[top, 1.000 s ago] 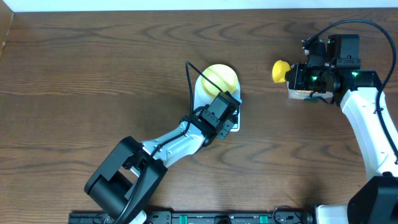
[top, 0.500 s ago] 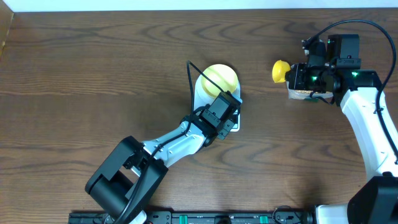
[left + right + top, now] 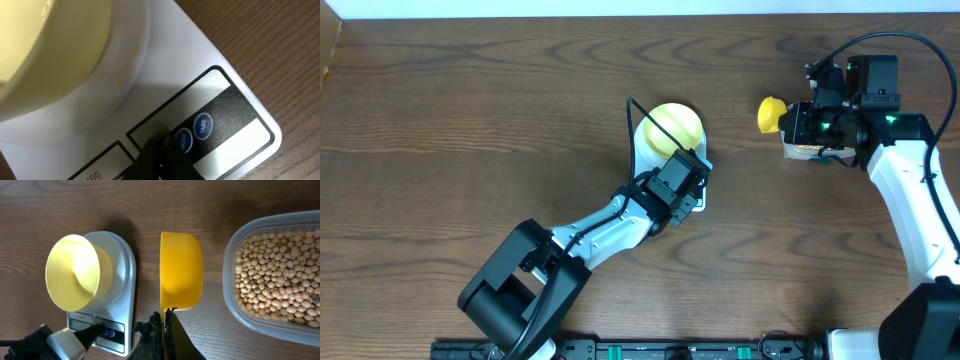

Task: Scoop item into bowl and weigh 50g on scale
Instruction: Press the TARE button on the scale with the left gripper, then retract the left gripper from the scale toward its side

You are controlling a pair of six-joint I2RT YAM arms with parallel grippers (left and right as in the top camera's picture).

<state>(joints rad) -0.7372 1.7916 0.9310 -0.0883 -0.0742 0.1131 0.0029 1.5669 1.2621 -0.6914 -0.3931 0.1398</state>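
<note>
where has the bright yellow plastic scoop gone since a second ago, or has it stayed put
No. From overhead the bright yellow plastic scoop sits at the same gap right of the small pale-yellow bowl.

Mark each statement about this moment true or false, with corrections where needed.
1. The bowl sits on the scale. True.
2. The bowl holds beans. False: it is empty.
3. The right gripper is shut on the scoop. True.
4. The scoop is full of beans. False: it is empty. The beans lie in the tub.
5. The left gripper is shut, its tip at the scale's buttons. True.
</note>
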